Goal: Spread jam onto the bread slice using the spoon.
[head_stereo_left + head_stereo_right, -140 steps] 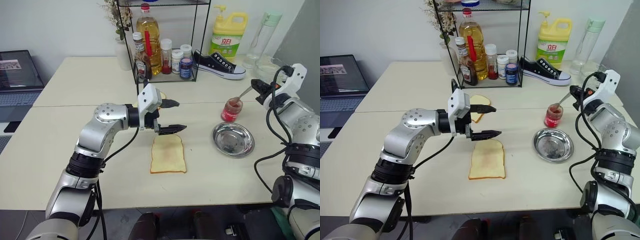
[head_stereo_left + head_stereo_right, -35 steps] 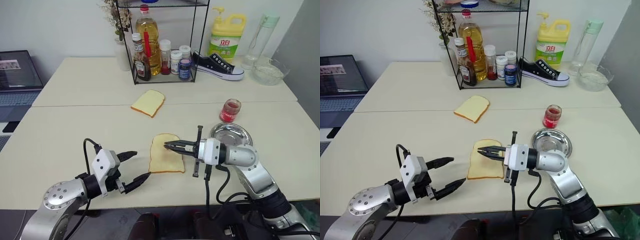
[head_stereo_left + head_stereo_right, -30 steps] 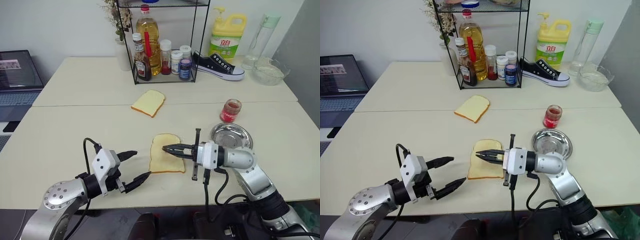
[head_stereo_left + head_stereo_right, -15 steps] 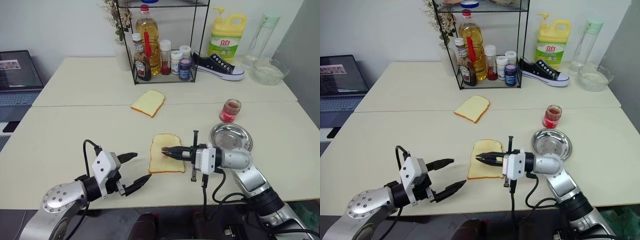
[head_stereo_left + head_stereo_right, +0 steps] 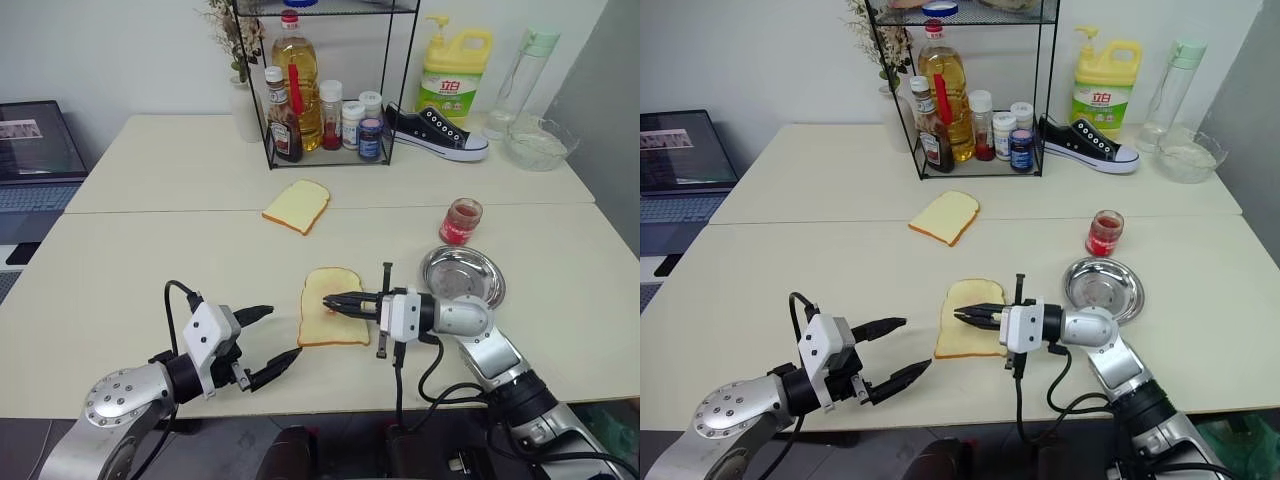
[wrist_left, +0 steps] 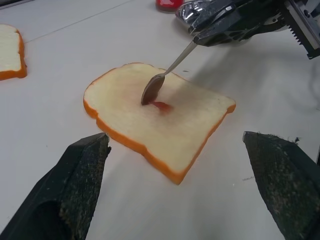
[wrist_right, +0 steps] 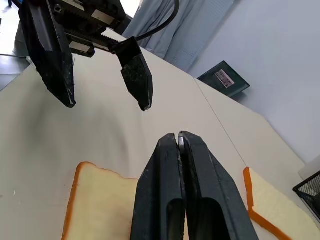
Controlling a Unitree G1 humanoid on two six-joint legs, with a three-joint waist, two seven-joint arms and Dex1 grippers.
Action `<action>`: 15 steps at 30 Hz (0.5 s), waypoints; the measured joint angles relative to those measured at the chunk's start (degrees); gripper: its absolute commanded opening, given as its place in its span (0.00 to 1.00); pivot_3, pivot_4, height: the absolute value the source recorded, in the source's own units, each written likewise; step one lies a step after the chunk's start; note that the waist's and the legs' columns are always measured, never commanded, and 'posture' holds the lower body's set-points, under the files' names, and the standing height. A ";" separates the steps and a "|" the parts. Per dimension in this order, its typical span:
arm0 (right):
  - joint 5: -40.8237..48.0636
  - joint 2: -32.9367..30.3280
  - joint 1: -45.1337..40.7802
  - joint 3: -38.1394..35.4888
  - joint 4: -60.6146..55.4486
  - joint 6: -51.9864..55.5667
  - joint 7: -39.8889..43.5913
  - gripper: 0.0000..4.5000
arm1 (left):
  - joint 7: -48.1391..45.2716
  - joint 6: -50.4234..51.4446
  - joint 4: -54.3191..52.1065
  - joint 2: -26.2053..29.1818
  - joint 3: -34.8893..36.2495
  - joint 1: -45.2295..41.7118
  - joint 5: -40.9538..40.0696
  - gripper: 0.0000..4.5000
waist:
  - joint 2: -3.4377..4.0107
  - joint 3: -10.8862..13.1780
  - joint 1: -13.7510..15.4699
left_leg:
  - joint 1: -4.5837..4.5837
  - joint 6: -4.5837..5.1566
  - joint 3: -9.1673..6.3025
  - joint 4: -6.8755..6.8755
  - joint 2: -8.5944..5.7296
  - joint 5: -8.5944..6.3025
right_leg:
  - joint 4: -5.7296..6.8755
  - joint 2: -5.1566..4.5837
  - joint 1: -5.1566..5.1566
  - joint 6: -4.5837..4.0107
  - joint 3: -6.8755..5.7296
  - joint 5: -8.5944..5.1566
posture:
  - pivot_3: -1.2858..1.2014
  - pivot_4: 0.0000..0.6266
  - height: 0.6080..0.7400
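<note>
The bread slice [image 5: 334, 322] lies flat in the middle of the near table. My right gripper [image 5: 330, 300] reaches over it from the right, shut on the handle of the spoon [image 6: 165, 75]. The spoon's bowl rests tilted on the slice's top face. A small red smear of jam [image 6: 161, 106] sits right beside the bowl, with a faint pink trace around it. My left gripper [image 5: 286, 331] hovers low to the left of the slice, open and holding nothing. Both its fingers [image 7: 135, 75] point toward the bread.
A second bread slice [image 5: 297, 205] lies farther back. A red jam jar [image 5: 461, 220] and a round steel dish [image 5: 470, 268] stand right of the slice. A wire rack of bottles [image 5: 325, 100], a shoe [image 5: 437, 130], a detergent jug [image 5: 455, 70] and a glass bowl [image 5: 540, 146] line the back.
My right gripper has moved lower and far to the left, from the jam jar to over the slice, bringing the spoon's bowl onto the bread. The left gripper has moved lower and to the left.
</note>
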 measured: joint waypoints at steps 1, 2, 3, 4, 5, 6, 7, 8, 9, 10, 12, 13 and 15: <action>0.02 -0.08 -0.02 -0.09 0.00 0.00 -0.01 0.00 | 0.01 -0.07 0.04 0.00 -0.05 -0.27 0.03 1.00 | 0.00 0.00 0.01 | 0.00 0.00 0.00 0.00 0.00 0.00 | 0.00 0.00 0.00 0.00 0.00 0.00 | 0.52 0.24 1.00; 0.10 -0.19 -0.08 -0.35 -0.01 0.02 -0.09 0.00 | 0.00 -0.22 0.07 0.00 -0.09 -0.54 0.05 1.00 | 0.00 0.00 0.02 | 0.00 0.00 0.01 0.00 0.00 0.00 | 0.00 0.00 0.00 0.00 0.00 0.00 | 0.52 0.24 1.00; 0.13 -0.26 -0.11 -0.53 -0.01 0.04 -0.14 0.00 | -0.01 -0.27 0.09 0.00 -0.10 -0.59 0.06 1.00 | 0.00 0.00 0.02 | 0.00 0.00 0.01 0.00 0.00 0.00 | 0.00 0.00 0.00 0.00 0.00 0.00 | 0.52 0.24 1.00; 0.31 -0.44 -0.24 -0.81 -0.17 0.32 -0.29 0.00 | -0.07 -0.40 0.21 0.00 -0.10 -0.64 0.06 1.00 | 0.00 0.00 0.02 | 0.00 0.00 0.01 0.00 0.00 0.00 | 0.00 0.00 0.00 0.00 0.00 0.00 | 0.52 0.24 1.00; 0.50 -0.57 -0.47 -1.21 -0.28 0.52 -0.49 0.00 | -0.09 -0.43 0.32 0.00 -0.10 -0.65 0.07 1.00 | 0.00 0.00 0.02 | 0.00 0.00 0.00 0.00 0.00 0.00 | 0.00 0.00 0.00 0.00 0.00 0.00 | 0.52 0.24 1.00; 0.50 -0.76 -0.92 -1.87 -0.41 0.76 -0.93 0.00 | -0.15 -0.48 0.42 0.00 -0.10 -0.66 0.08 1.00 | 0.00 0.00 0.02 | -0.01 0.00 0.01 0.00 0.00 0.00 | 0.00 0.00 0.00 0.00 0.00 0.00 | 0.52 0.24 1.00; 0.52 -1.11 -1.55 -2.85 -0.53 0.89 -1.37 0.00 | -0.19 -0.52 0.52 0.00 -0.10 -0.67 0.09 1.00 | 0.00 0.00 0.02 | -0.01 0.00 0.01 0.00 0.00 0.00 | 0.00 0.00 -0.01 0.00 0.00 0.00 | 0.52 0.24 1.00; 0.55 -1.47 -1.97 -3.52 -0.74 0.97 -1.61 0.00 | -0.21 -0.53 0.58 0.00 -0.11 -0.68 0.10 1.00 | 0.00 0.00 0.03 | 0.00 0.00 0.01 0.00 0.00 0.00 | 0.00 0.00 0.00 0.00 0.00 0.00 | 0.52 0.24 1.00; 0.55 -1.56 -2.13 -4.18 -1.02 1.09 -1.88 0.00 | -0.21 -0.53 0.65 0.00 -0.14 -0.79 0.12 1.00 | -0.01 -0.01 0.02 | 0.00 0.00 0.00 0.00 0.00 0.00 | 0.00 0.00 0.00 0.00 -0.01 0.00 | 0.52 0.24 1.00; 0.48 -1.40 -2.13 -4.32 -1.00 1.10 -2.23 0.00 | -0.20 -0.53 0.74 0.00 -0.26 -1.06 0.13 1.00 | -0.01 -0.01 0.01 | 0.00 0.00 0.00 -0.01 0.01 0.00 | 0.00 0.00 -0.01 0.00 0.00 0.00 | 0.52 0.24 1.00; -0.19 -0.90 -2.10 -3.87 -0.66 1.04 -2.54 0.00 | -0.16 -0.53 0.79 0.00 -0.73 -1.63 0.14 1.00 | -0.01 -0.01 -0.06 | 0.00 0.00 0.01 -0.01 0.01 0.00 | 0.00 0.00 -0.01 0.00 0.00 0.00 | 0.52 0.24 1.00; -0.74 -0.67 -2.05 -3.63 -0.27 1.02 -2.64 0.00 | -0.15 -0.52 0.79 0.00 -0.94 -1.84 0.14 1.00 | -0.01 -0.01 -0.07 | 0.00 0.00 0.01 -0.01 0.01 0.00 | 0.00 0.00 -0.01 0.00 0.00 0.00 | 0.52 0.24 1.00; -2.22 -0.22 -1.76 -2.58 1.28 0.95 -2.89 0.00 | -0.13 -0.49 0.79 0.00 -1.39 -2.10 0.13 1.00 | -0.01 0.00 -0.06 | -0.01 0.00 0.02 -0.01 0.01 0.00 | 0.00 0.01 -0.02 0.00 0.01 0.00 | 0.52 0.24 1.00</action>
